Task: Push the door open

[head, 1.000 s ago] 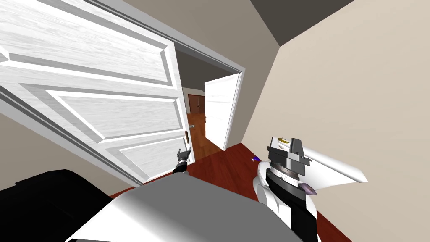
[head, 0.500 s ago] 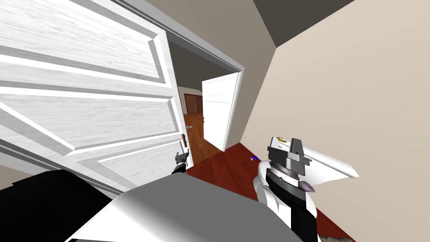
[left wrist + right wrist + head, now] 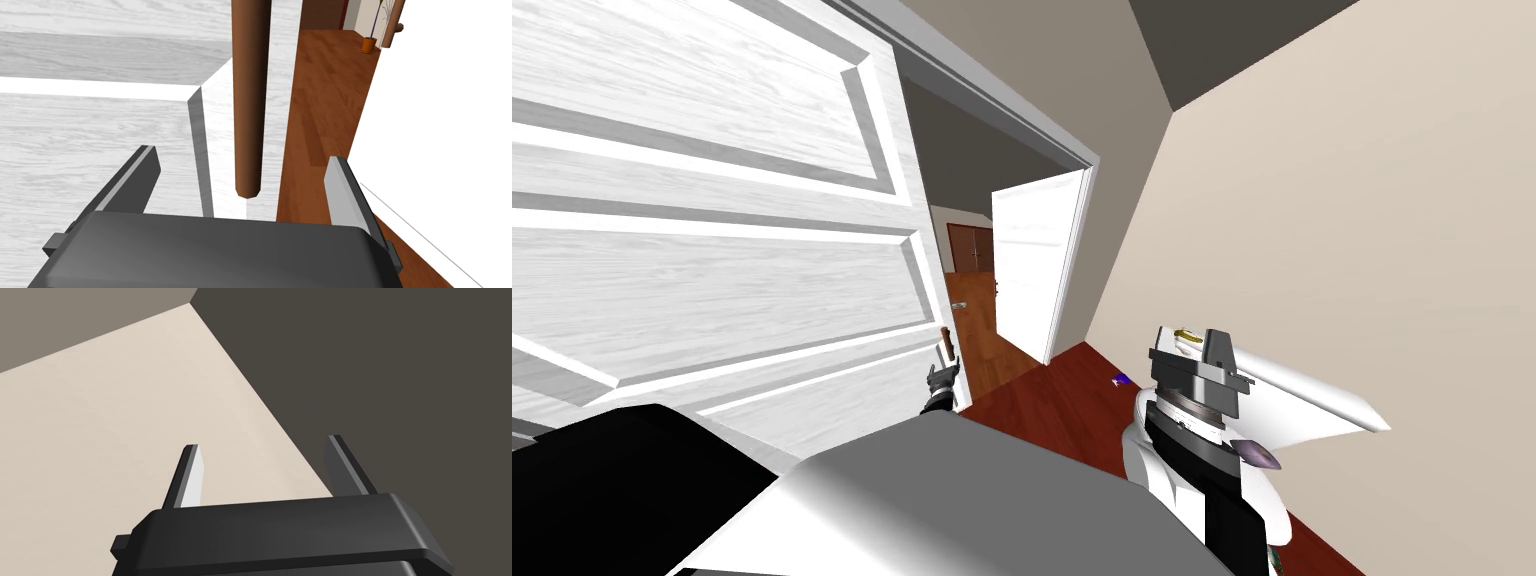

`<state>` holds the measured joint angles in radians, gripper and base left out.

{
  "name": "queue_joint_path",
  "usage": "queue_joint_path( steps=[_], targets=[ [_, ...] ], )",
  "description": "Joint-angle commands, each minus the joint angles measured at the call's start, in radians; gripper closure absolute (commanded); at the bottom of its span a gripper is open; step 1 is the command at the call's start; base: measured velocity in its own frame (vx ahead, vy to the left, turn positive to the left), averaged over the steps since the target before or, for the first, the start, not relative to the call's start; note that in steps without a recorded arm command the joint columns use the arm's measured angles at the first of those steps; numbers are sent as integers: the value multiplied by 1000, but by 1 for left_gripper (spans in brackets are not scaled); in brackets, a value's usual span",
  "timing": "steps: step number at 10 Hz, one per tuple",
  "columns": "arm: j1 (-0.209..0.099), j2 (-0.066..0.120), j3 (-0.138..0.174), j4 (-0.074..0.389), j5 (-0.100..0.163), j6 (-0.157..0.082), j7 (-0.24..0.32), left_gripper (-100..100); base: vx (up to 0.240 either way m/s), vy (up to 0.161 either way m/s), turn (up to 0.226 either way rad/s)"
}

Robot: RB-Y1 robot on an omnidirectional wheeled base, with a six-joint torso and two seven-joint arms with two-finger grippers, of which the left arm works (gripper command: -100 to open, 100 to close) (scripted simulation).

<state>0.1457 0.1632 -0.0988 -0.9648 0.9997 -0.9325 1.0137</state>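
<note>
My left gripper (image 3: 241, 155) gapes, two fingers (image 3: 135, 175) flanking the handle (image 3: 247, 100) on one door (image 3: 75, 150); second door (image 3: 1032, 270) at one o'clock; right gripper (image 3: 263, 443) spread too

Beige wall (image 3: 1362, 200), dark grey ceiling (image 3: 1232, 40), reddish wood floor (image 3: 1052, 400), orange pot (image 3: 368, 45) down the hallway

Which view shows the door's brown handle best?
The left wrist view: the handle is large, a brown bar seen between the left gripper's open fingers. The head view shows it small at the door's edge; the right wrist view faces away.
</note>
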Motion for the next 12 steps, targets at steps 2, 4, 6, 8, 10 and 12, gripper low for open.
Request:
queue_joint_path(
  steps=[2,4,6,8,10,12],
  targets=[
    [-3,3,5,7,2,1,4,-100,156,145,-26],
    [-7,6,10,15,5,1,8,-100,178,157,-22],
    [-7,7,10,16,5,1,8,-100,142,102,-19],
    [-7,7,10,16,5,1,8,100,-19,-12,8],
    [-7,7,10,16,5,1,8,100,-7,-4,-7],
    [-7,7,10,16,5,1,8,100,0,0,0]
  ],
)
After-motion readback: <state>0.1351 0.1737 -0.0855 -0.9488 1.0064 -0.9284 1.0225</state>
